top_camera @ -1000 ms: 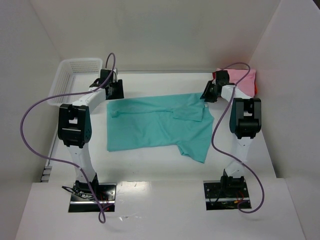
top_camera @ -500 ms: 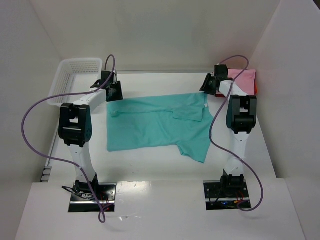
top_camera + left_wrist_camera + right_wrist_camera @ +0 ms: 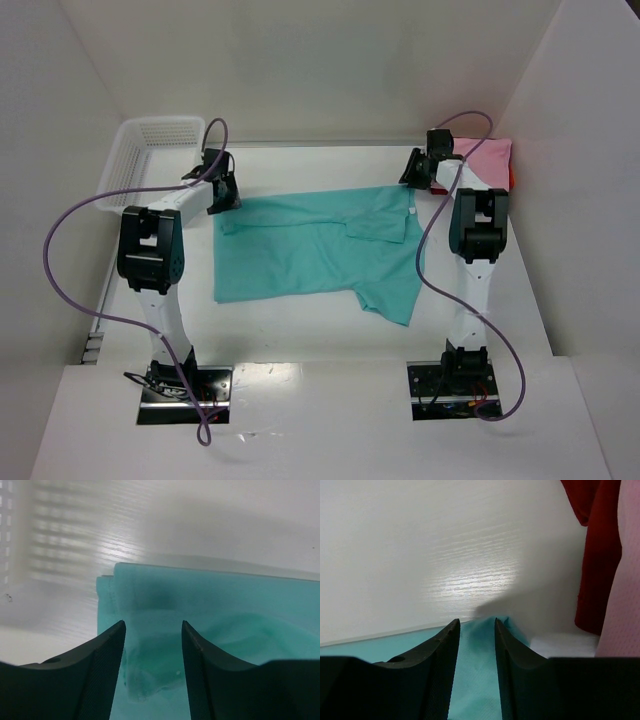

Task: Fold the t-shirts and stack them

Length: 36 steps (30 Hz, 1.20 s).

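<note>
A teal-green t-shirt (image 3: 320, 248) lies partly folded on the white table, collar to the right. My left gripper (image 3: 222, 195) is at its far left corner. In the left wrist view the left gripper (image 3: 152, 630) is open, jaws either side of the rumpled teal corner (image 3: 150, 605). My right gripper (image 3: 413, 178) is at the shirt's far right corner. In the right wrist view the right gripper (image 3: 476, 626) stands narrowly open with the teal cloth (image 3: 476, 680) between its jaws. A folded pink shirt (image 3: 487, 156) lies on a red shirt (image 3: 514, 178) at the far right.
A white mesh basket (image 3: 150, 150) stands at the far left corner, blurred in the left wrist view (image 3: 30, 535). White walls close in the table on three sides. The red shirt (image 3: 595, 555) and pink shirt (image 3: 625, 595) sit just right of my right gripper.
My right gripper has moved back and slightly left to the shirt's far right corner. My left gripper has turned and shifted a little over the far left corner. The shirt has barely moved.
</note>
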Each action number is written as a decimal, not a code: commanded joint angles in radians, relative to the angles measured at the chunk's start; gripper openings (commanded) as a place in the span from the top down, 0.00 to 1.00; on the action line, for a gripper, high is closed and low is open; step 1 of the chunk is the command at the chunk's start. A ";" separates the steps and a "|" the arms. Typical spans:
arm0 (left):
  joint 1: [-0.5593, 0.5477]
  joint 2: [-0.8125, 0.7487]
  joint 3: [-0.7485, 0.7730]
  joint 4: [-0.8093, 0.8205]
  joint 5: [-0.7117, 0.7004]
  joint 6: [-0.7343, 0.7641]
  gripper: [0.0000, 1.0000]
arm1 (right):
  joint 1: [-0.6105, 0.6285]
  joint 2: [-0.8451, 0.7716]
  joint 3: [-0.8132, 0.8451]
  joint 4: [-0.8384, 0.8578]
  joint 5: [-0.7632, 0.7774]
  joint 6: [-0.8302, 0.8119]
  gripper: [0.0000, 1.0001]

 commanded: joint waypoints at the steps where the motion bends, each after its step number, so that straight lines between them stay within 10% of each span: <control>1: -0.001 0.012 0.007 -0.010 -0.058 -0.036 0.42 | -0.007 0.026 0.056 -0.020 0.015 -0.026 0.60; 11: 0.008 0.055 0.025 0.009 -0.095 -0.045 0.41 | -0.007 0.047 0.085 -0.029 0.015 -0.035 0.70; 23: 0.037 0.093 0.071 0.023 -0.060 -0.045 0.81 | -0.007 0.047 0.085 -0.038 0.040 -0.035 0.88; 36: 0.037 0.114 0.169 0.005 -0.117 0.024 0.86 | -0.035 0.047 0.095 -0.047 0.051 -0.044 1.00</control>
